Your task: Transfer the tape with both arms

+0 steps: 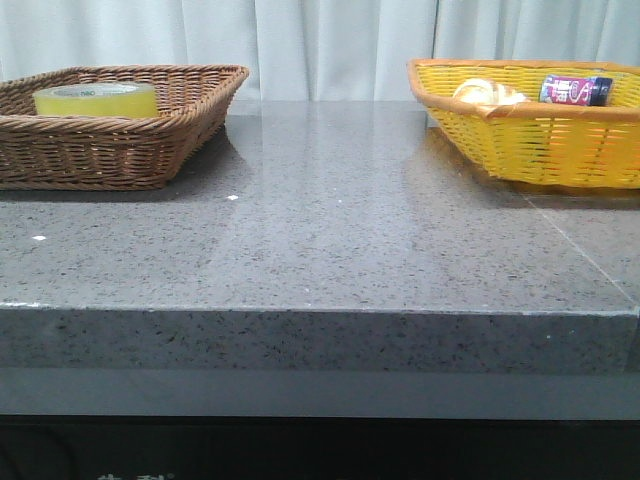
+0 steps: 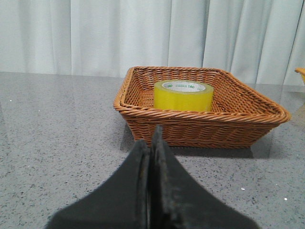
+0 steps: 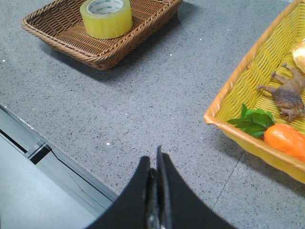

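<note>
The tape (image 1: 96, 99), a chunky yellow-green roll with a pale printed core, lies flat inside the brown wicker basket (image 1: 150, 150) at the back left of the grey table. The left wrist view shows the tape (image 2: 183, 95) in that basket (image 2: 200, 129), straight ahead of my left gripper (image 2: 151, 140), which is shut and empty, a short way off the basket. My right gripper (image 3: 156, 160) is shut and empty too, over the table near its front edge, far from the tape (image 3: 106, 17). Neither arm appears in the front view.
A yellow wicker basket (image 1: 540, 150) stands at the back right with a small purple can (image 1: 574, 90) and a pale item. The right wrist view shows its rim (image 3: 238, 81), a toy animal (image 3: 288, 95), green leaves (image 3: 252, 121) and an orange piece (image 3: 286, 140).
</note>
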